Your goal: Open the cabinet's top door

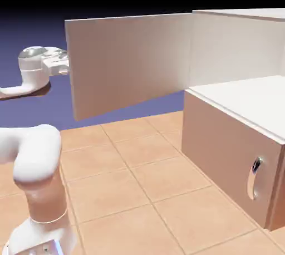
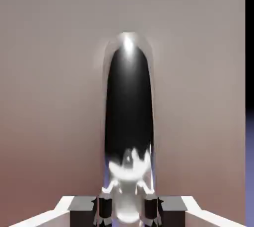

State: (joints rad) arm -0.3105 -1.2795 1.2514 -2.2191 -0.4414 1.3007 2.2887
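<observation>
In the exterior view, the cabinet [image 1: 258,13] is seen from about 2 to 4 o'clock. Its upper compartment [image 1: 239,50], toward 2 o'clock, is laid open, and pale inner walls and a white floor are shown; its far right part is cut off by the picture's edge. The lower compartment is closed off by the lower door [image 1: 220,148], toward 4 o'clock, with its small handle [image 1: 253,179], so its contents are hidden.

The top door [image 1: 131,62] is swung wide open, stretched from its hinge side near 1 o'clock to its free edge near 10 o'clock. In that view the arm [image 1: 38,159] and the tiles [image 1: 139,179] are also shown, while the fingers are hidden behind the door's free edge. Only in the hand view is the long handle [image 2: 129,47] shown, run from 12 toward 6 o'clock against the door's face; the free edge is seen upright at 3 o'clock, with the backdrop [image 2: 249,166] beyond it.

At 6 o'clock in the hand view, the gripper [image 2: 127,210] is closed on the long handle, which is held between the two fingertips, one on each side. The door's face is spread beyond the fingers.
</observation>
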